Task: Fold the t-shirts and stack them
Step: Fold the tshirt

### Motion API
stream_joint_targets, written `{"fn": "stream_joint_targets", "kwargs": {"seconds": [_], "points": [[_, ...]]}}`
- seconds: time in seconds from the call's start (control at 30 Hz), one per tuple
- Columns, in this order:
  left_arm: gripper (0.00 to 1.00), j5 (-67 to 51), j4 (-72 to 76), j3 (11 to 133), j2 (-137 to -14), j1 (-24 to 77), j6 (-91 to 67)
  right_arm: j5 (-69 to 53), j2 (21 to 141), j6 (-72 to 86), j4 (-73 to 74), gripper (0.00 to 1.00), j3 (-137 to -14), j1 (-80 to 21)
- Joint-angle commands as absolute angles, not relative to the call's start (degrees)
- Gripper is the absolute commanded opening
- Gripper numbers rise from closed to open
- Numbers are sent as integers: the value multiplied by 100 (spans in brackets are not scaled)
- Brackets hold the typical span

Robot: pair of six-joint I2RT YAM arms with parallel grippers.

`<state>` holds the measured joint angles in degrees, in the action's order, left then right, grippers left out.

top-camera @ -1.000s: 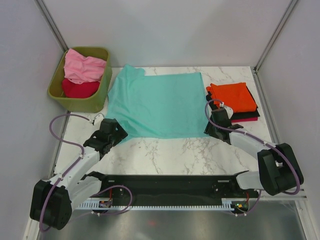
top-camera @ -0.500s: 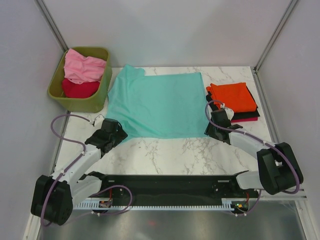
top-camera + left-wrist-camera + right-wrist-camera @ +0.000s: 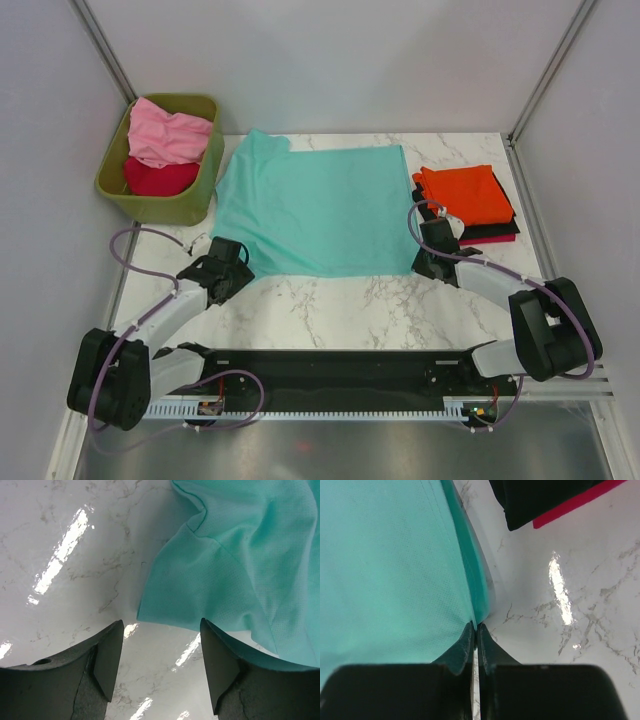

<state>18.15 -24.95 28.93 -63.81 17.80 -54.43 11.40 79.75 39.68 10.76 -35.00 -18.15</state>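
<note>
Left wrist view, lower centre: left gripper (image 3: 160,625), jaws spread wide and empty, straddles sleeve corner of teal t-shirt (image 3: 240,555) (right gripper (image 3: 475,626) clamps its hem); lower squarely before pinching.

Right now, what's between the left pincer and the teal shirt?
Just bare table, from left pincer to teal shirt, shown in the left wrist view.

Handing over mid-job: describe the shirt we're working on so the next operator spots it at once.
On the white marble table, look at the middle, between the olive bin on the left and the folded stack on the right. The teal t-shirt lies there spread flat, the only shirt laid open and the only teal one.
</note>
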Motion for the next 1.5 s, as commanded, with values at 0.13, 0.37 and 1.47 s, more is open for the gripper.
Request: {"fn": "stream_joint_targets", "kwargs": {"seconds": [0.13, 0.37, 1.47], "points": [[58, 2232, -2479, 3234, -6943, 1784, -5854, 827, 7989, 4034, 879, 0, -3419, -1828], [2, 2312, -2329, 3427, -7251, 1723, -5556, 844, 7928, 3999, 853, 0, -3401, -1819], [2, 905, -3410, 4456, -4719, 1740, -5572, 1433, 7443, 3814, 1652, 0, -4789, -1819]]}}
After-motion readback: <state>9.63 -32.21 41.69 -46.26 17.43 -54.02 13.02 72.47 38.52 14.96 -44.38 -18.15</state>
